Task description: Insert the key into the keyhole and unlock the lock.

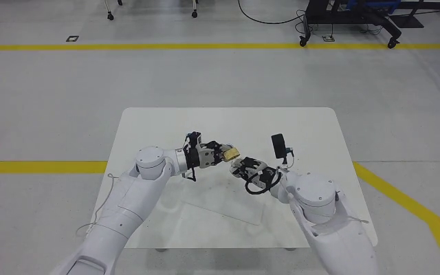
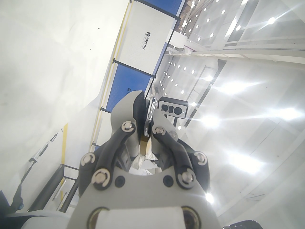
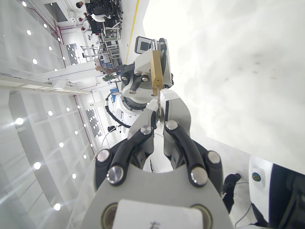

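A brass padlock [image 1: 230, 153] is held in the air over the middle of the white table [image 1: 165, 124] by my left gripper [image 1: 221, 152], which is shut on it. In the left wrist view the brass body [image 2: 144, 145] and the steel shackle [image 2: 151, 109] sit between the fingers of the left gripper [image 2: 147, 113]. My right gripper [image 1: 243, 167] faces it, shut on a silver key [image 3: 160, 111]. In the right wrist view the key's blade meets the bottom end of the padlock [image 3: 156, 70]. How deep the blade sits is hidden.
A clear flat sheet [image 1: 227, 206] lies on the table near its front edge. Yellow tape lines [image 1: 48, 166] run along the floor beside the table. Both arms meet mid-table, above the surface.
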Controlling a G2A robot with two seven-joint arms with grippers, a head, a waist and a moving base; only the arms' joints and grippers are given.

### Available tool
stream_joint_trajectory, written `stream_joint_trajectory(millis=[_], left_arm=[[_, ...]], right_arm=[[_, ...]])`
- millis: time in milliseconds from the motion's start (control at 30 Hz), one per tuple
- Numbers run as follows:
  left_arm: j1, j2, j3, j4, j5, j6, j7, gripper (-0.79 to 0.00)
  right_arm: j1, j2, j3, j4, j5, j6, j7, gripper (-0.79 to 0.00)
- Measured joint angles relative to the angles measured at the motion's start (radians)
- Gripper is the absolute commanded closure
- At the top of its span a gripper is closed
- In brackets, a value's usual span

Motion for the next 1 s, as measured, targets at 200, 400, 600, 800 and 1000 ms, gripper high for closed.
stream_joint_trajectory(millis=[200, 400, 600, 800, 1000], left_arm=[[0.000, 0.000, 0.000, 0.000, 0.000, 0.000, 0.000, 0.000], [0.000, 0.000, 0.000, 0.000, 0.000, 0.000, 0.000, 0.000], [0.000, 0.000, 0.000, 0.000, 0.000, 0.000, 0.000, 0.000], [0.000, 0.000, 0.000, 0.000, 0.000, 0.000, 0.000, 0.000], [0.000, 0.000, 0.000, 0.000, 0.000, 0.000, 0.000, 0.000]], right_arm=[[-0.004, -0.006, -0.001, 0.012, 0.051, -0.013, -0.038, 0.000], [-0.003, -0.007, 0.000, 0.014, 0.066, -0.008, -0.072, -0.163], [-0.004, -0.005, 0.000, 0.005, 0.064, 0.003, -0.076, -0.360], [-0.029, 0.002, 0.017, -0.034, 0.056, 0.002, -0.071, -0.277], [-0.061, 0.009, 0.047, -0.059, 0.058, -0.005, -0.067, -0.132]])
